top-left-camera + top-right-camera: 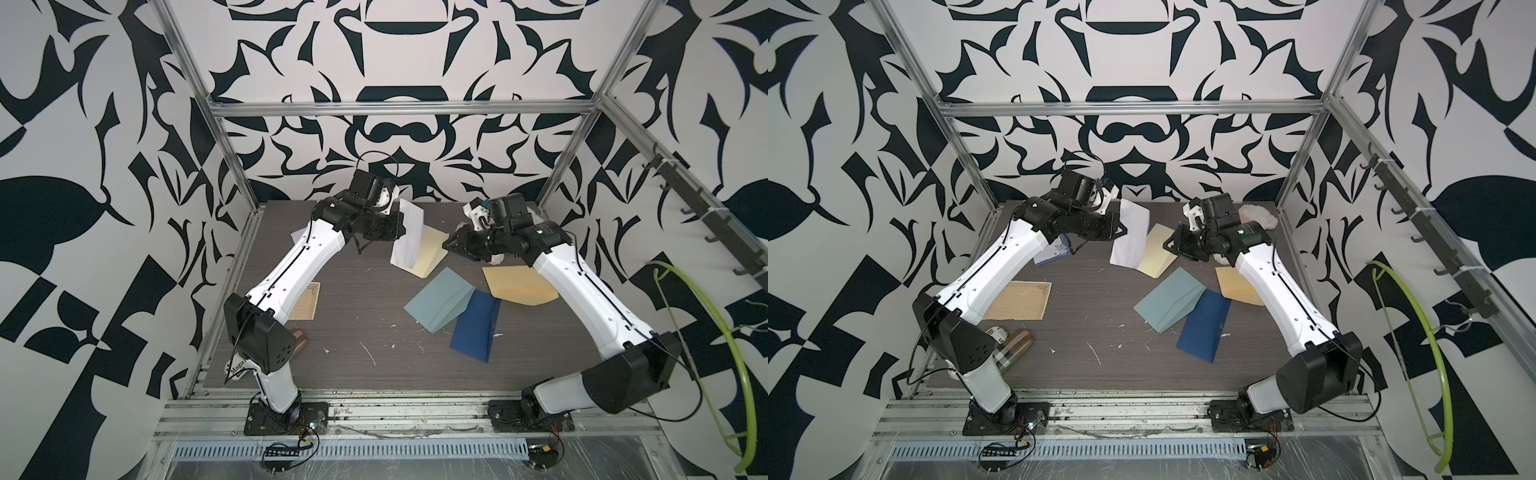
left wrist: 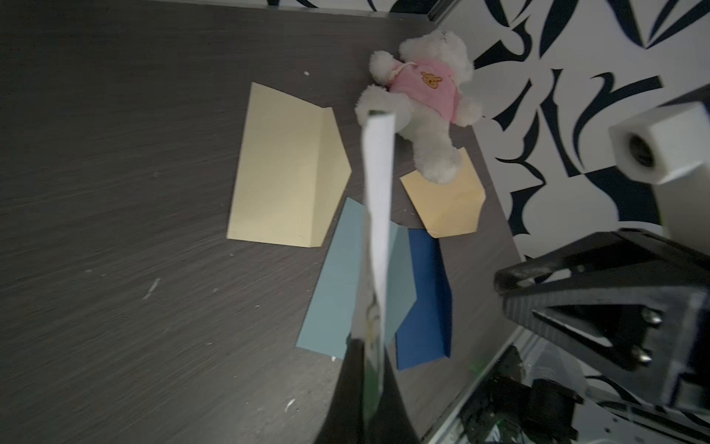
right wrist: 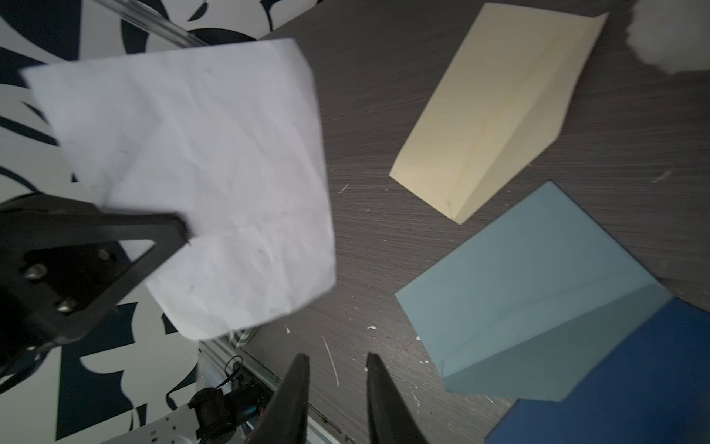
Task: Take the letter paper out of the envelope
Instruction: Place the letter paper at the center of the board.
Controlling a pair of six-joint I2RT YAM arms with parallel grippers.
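Observation:
The white, creased letter paper hangs in the air over the back of the table, fully out of the pale yellow envelope. That envelope lies flat on the table with its flap open. My left gripper is shut on the paper's edge. In the left wrist view the paper shows edge-on. My right gripper stands just right of the envelope, its jaws apart and holding nothing.
A grey-blue envelope, a dark blue envelope and an orange envelope lie mid-right. A white teddy bear in pink sits in the back right corner. A tan card and a bottle lie by the left arm.

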